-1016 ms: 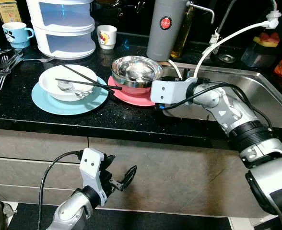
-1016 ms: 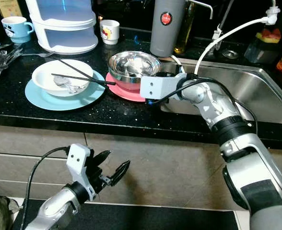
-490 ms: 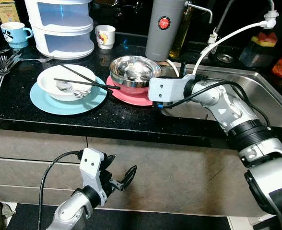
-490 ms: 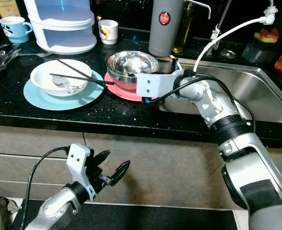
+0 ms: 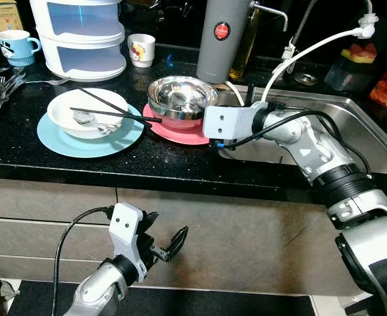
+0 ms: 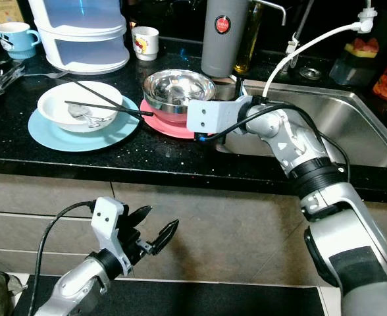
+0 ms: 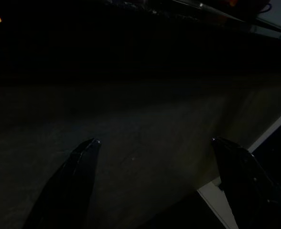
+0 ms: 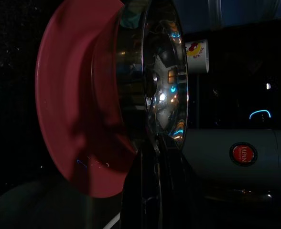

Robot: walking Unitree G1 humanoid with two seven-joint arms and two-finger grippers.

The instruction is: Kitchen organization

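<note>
Right gripper (image 8: 155, 157): reaching across the counter's edge, its black fingers pinched on the right rim of the steel bowl (image 5: 181, 99)
Steel bowl: sits on the pink plate (image 5: 192, 135), just left of the sink (image 5: 351, 125)
White bowl (image 5: 88, 112): on the blue plate (image 5: 62, 141), with chopsticks (image 5: 114, 114) laid across it
Left gripper (image 5: 164, 243): hangs low before the cabinet front, fingers spread wide, nothing between them
Behind: grey thermos (image 5: 220, 39), small white cup (image 5: 141, 50)
</note>
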